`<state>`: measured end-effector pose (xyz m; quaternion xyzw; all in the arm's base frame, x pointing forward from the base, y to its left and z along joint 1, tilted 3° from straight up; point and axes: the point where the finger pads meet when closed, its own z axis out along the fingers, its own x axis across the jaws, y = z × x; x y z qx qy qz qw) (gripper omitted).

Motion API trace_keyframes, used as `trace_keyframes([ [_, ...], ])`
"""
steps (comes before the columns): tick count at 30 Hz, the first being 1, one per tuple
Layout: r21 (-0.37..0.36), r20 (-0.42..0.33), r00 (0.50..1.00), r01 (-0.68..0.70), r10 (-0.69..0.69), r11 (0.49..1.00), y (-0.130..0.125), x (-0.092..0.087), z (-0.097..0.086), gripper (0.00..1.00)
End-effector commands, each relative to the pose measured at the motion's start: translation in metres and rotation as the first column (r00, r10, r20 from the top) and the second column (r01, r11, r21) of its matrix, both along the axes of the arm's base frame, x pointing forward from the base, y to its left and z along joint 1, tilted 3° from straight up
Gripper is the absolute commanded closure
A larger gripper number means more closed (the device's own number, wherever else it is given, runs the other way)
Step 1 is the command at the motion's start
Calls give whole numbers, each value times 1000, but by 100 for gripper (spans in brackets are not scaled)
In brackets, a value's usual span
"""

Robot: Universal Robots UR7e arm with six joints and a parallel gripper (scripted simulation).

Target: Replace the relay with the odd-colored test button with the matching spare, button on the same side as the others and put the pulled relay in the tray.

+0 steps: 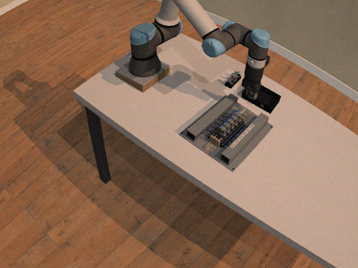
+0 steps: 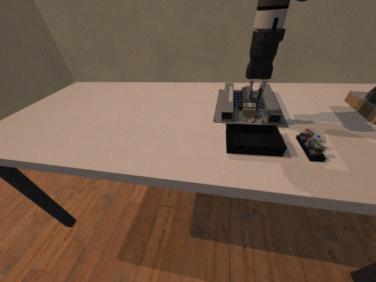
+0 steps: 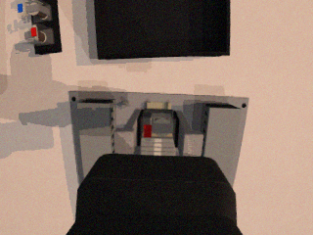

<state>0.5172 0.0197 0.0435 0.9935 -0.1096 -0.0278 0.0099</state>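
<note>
The gripper point(image 3: 156, 139), closed on the red-button relay point(image 3: 148, 131) at frame center, had not yet deposited it in the tray point(image 3: 162, 10); spare insertion remained.

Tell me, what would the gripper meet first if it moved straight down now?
Probably the relay panel, at its end near the black tray. The red-button relay held in the gripper would touch first. Depth is unclear.

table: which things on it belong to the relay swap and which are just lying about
In the job: gripper, shut on the red-button relay; relay panel; black tray; blue-button spare.
Lying about: red-button spare; green-button spare; wooden block under the arm.
</note>
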Motion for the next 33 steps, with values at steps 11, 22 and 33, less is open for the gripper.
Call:
trace_keyframes([
  [11,-1,2,1000,1,-1,1000,58,14,-8,100],
  [22,-1,2,1000,1,-1,1000,103,23,-15,100],
  [33,-1,2,1000,1,-1,1000,115,26,-16,100],
])
